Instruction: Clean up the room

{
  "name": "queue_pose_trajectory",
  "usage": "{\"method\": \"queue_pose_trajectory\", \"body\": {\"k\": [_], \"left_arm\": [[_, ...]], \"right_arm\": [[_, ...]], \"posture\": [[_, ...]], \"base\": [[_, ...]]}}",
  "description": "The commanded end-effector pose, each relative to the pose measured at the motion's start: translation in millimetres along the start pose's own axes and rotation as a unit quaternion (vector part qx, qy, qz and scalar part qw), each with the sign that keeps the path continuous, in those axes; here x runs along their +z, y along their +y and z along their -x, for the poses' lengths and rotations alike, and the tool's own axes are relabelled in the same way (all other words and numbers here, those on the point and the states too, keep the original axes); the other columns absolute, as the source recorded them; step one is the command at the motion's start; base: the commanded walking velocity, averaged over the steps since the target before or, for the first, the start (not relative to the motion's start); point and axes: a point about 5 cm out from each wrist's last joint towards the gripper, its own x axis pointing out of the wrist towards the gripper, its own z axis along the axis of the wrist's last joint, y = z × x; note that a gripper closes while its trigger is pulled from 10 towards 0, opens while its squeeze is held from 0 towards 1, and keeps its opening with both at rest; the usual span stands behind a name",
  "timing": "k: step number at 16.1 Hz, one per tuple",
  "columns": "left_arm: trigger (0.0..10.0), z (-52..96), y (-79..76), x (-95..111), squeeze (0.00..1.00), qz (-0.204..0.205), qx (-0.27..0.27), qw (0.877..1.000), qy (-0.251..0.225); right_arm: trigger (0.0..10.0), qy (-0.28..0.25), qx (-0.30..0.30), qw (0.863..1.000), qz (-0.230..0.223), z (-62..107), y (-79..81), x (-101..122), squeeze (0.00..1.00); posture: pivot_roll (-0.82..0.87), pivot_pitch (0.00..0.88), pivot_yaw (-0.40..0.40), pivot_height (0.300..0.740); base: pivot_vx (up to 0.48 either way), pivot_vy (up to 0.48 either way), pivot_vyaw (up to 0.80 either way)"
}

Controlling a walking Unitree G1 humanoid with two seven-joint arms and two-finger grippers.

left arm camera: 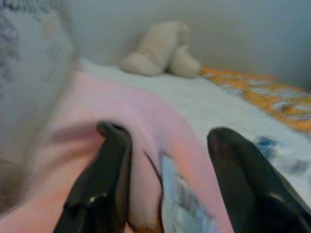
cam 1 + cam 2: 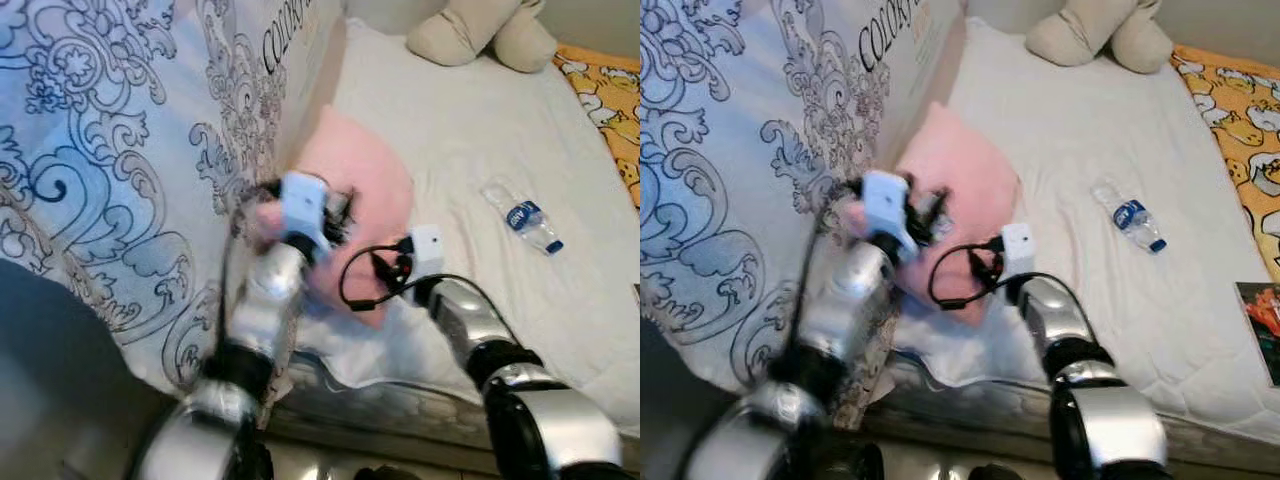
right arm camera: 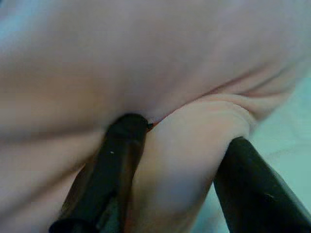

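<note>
Pink pillow lies on the white bed, leaning against a large blue-and-white patterned pillow at the robot's far left. That patterned pillow rises just to the left of the left gripper and bears dark printed lettering near its top edge.

Left gripper: pressed into the near left edge of the pink pillow. In the left wrist view its two black fingers stand apart, with a fold of pink fabric bulging between them; one finger sinks into the cloth, the other sits beside it. Nothing is gripped; the fingers are spread rather than closed.

Right gripper: at the pillow's lower near corner, just right of the left gripper. Its fingers pinch a thick roll of pink fabric between them, touching it on both sides. A black cable loops over the wrist.

Beyond both grippers, at the far end of the bed, sits a beige plush toy. To the right of the right gripper, well apart, a plastic water bottle with a blue label lies on its side on the sheet. Further right, an orange patterned blanket covers the bed's edge.
</note>
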Motion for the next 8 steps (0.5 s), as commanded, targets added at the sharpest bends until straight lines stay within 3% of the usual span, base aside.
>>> {"method": "queue_pose_trajectory", "body": {"k": [1,5,8], "left_arm": [[10.0,-0.9,-14.8,2,1.0,0.01,-0.035,0.999,0.004],[10.0,9.2,-7.7,-7,1.0,0.044,-0.025,0.998,0.029],[10.0,10.3,6.0,-5,1.0,0.021,-0.001,0.999,0.039]], "right_arm": [[10.0,-0.012,-0.009,1.0,0.016,2.4,-7.6,8,1.0],[10.0,-0.013,-0.026,0.998,0.058,12.5,-31.6,23,1.0],[10.0,-0.009,-0.02,0.997,0.075,9.0,-26.6,25,1.0]], "posture": [[0.0,0.046,-0.052,0.74],[0.0,0.031,-0.066,0.74],[0.0,0.024,-0.069,0.74]], "base": [[0.0,0.0,0.0],[0.0,0.0,0.0],[0.0,0.0,0.0]]}}
